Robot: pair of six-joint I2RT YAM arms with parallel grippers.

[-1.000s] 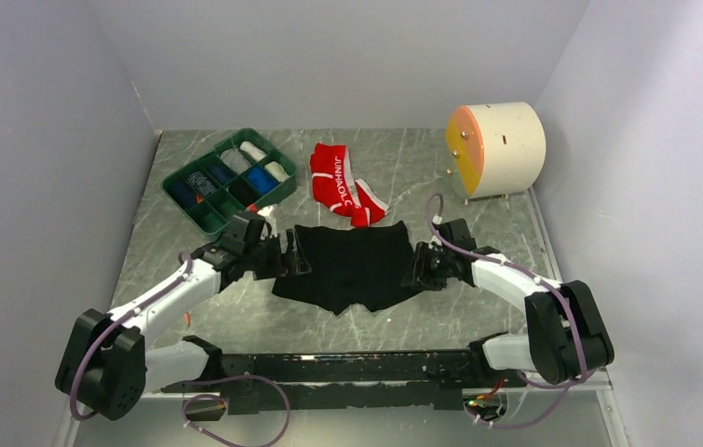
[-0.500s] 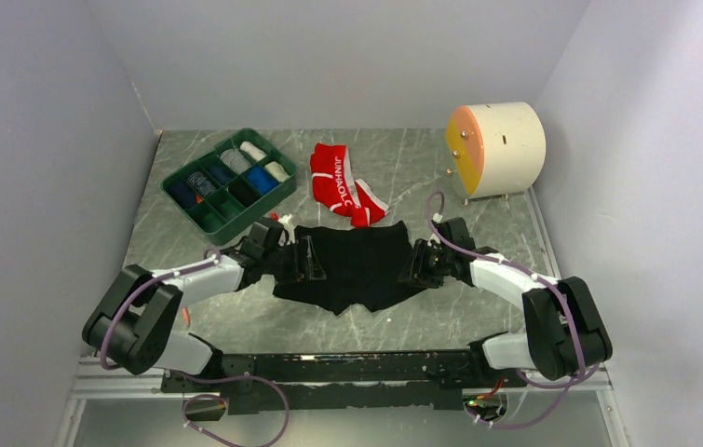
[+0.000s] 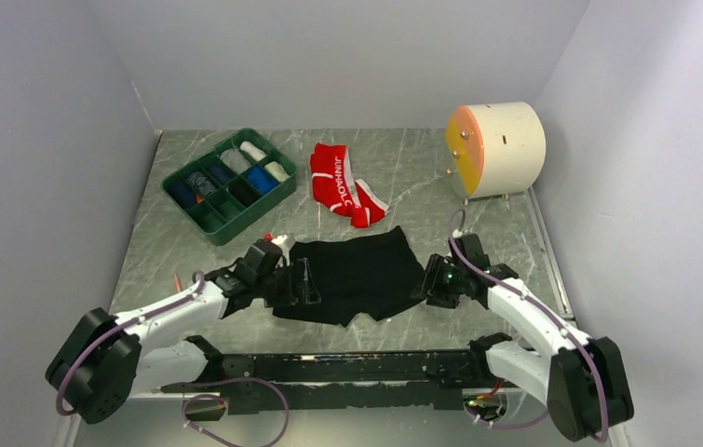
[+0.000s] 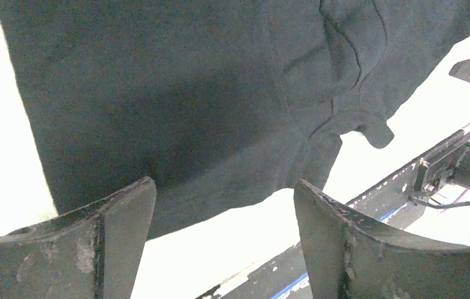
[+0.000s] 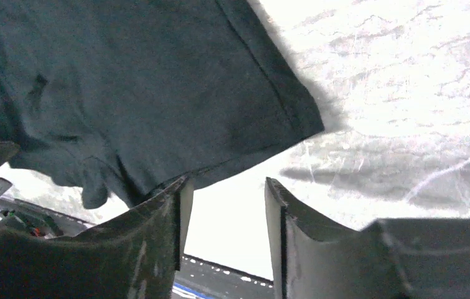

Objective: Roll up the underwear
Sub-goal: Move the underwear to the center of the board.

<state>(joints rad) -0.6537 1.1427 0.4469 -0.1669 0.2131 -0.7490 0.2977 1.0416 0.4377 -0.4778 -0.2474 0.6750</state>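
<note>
The black underwear (image 3: pixel 355 272) lies spread flat on the bench (image 3: pixel 403 168), near the front edge and between the two arms. One straight edge faces the far side, and a short tab of cloth sticks out at the near edge. The red underwear (image 3: pixel 339 182) lies crumpled just beyond it on the far side, close to it; whether the two touch cannot be told. Its white-lettered waistband is visible. The left gripper (image 3: pixel 307 282) sits low at the left edge of the black underwear. In the left wrist view its fingers (image 4: pixel 126 215) stand wide apart over the cloth's near left part and clamp nothing. The right gripper (image 3: pixel 423 287) sits at the right edge of the same garment. In the right wrist view its fingers (image 5: pixel 167 218) are moderately parted, with bare bench showing in the gap. The near right corner of the cloth lies just ahead of the right-hand finger, and no fabric is pinched. A green compartment tray (image 3: pixel 259 212) holding rolled items stands at the far left. A cream drum (image 3: pixel 506 144) with an orange face stands at the far right.
</note>
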